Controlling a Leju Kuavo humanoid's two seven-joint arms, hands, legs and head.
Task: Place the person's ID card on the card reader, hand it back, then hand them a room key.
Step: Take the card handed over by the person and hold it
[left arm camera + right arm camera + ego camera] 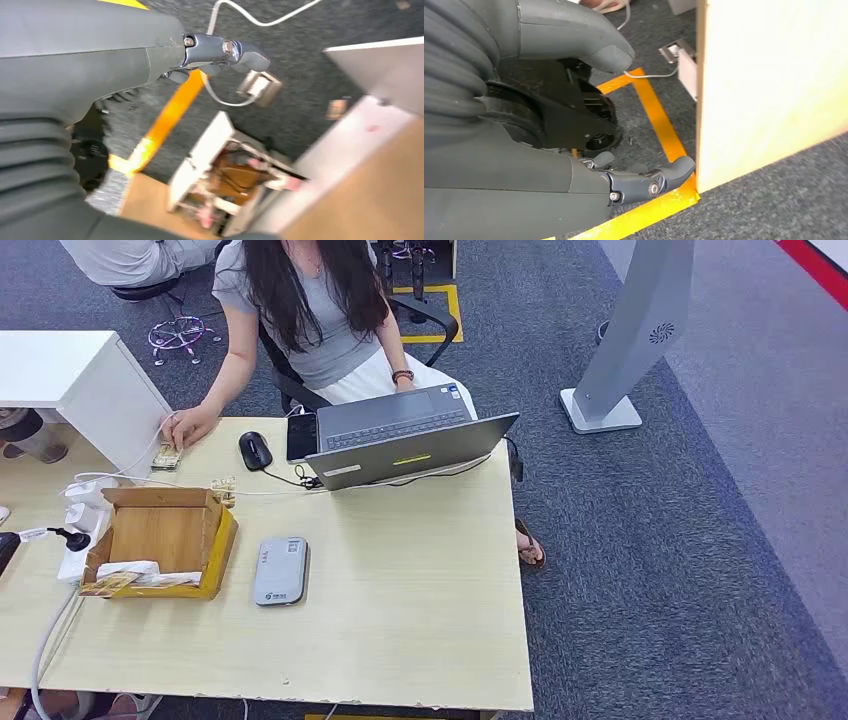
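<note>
The grey card reader [280, 570] lies flat on the light wooden table [420, 620], near its middle. A seated person [310, 310] at the far side rests a hand [188, 425] on the table's back left, fingers on a small card-like item [166, 458]. An open cardboard box [165, 538] beside the reader holds several cards [128, 576] at its near end. My left hand [220, 52] hangs below table height over dark carpet, holding nothing. My right hand [624, 120] hangs beside the table's edge [744, 100], thumb and fingers apart and empty.
An open grey laptop [405, 440], a black mouse [255, 450] and a dark phone [301, 437] sit at the table's back. A white power strip with cables [82, 525] lies at the left edge. A grey kiosk stand [630, 340] rises to the right. Yellow floor tape [659, 125] runs under the table.
</note>
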